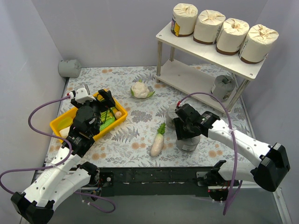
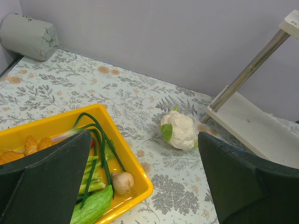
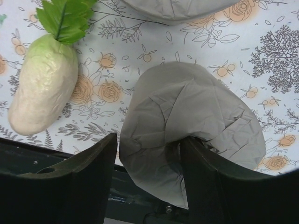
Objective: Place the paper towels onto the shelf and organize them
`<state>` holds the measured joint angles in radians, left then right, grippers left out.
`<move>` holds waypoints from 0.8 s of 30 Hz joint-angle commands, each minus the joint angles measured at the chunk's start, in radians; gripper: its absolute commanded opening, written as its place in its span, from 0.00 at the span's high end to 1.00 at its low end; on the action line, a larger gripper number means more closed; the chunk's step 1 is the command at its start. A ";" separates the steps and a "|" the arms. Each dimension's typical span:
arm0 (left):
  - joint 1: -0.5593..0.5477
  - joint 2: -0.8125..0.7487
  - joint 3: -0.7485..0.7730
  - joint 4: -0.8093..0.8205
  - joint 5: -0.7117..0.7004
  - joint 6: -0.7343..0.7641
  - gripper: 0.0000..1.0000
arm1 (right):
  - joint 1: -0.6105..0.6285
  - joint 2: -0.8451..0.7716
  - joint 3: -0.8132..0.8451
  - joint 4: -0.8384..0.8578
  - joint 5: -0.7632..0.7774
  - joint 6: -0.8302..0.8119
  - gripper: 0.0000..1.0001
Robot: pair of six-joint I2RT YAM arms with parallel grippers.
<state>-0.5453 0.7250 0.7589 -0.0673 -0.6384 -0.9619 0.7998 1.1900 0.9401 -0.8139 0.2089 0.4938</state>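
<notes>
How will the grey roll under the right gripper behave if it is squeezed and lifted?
The grey roll probably gives under the right gripper: its wrapper looks creased and soft. It is likely light for its size, being wrapped paper. Its round body may roll if laid on its side, like the grey roll in the corner.

Four cream paper towel rolls [image 1: 184, 19] [image 1: 209, 26] [image 1: 232, 35] [image 1: 258, 43], four grey rolls [image 1: 69, 68] [image 1: 223, 87] [image 1: 188, 142] [image 1: 171, 115], one cauliflower [image 1: 140, 89], one radish [image 1: 157, 143], one yellow tray [image 1: 60, 123], one shelf [image 1: 187, 74].

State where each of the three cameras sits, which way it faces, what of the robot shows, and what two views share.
Top external: above and behind the bases, looking down on the table, shelf, both arms.
Left wrist: high over the yellow tray, facing the cauliflower; its own open fingers show.
Right wrist: looking down past its fingers astride a grey roll.
Shared: radish, right wrist and top.
</notes>
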 commanded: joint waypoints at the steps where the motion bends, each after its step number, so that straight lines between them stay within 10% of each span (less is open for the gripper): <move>1: -0.004 -0.004 -0.003 0.006 0.005 0.000 0.02 | 0.018 0.030 0.017 -0.021 0.069 -0.009 0.37; 5: -0.004 -0.002 -0.003 0.006 0.005 0.002 0.02 | 0.021 0.019 0.017 -0.007 0.076 -0.012 0.38; 10: -0.004 -0.003 -0.004 0.006 0.002 0.003 0.02 | 0.021 0.014 0.035 -0.014 0.081 -0.081 0.62; 24: -0.005 -0.009 -0.004 0.006 -0.003 0.003 0.02 | 0.018 0.066 0.348 -0.304 0.253 -0.294 0.66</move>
<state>-0.5457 0.7254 0.7589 -0.0673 -0.6388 -0.9619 0.8196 1.2369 1.1748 -1.0313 0.3347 0.2943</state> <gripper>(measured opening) 0.982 0.391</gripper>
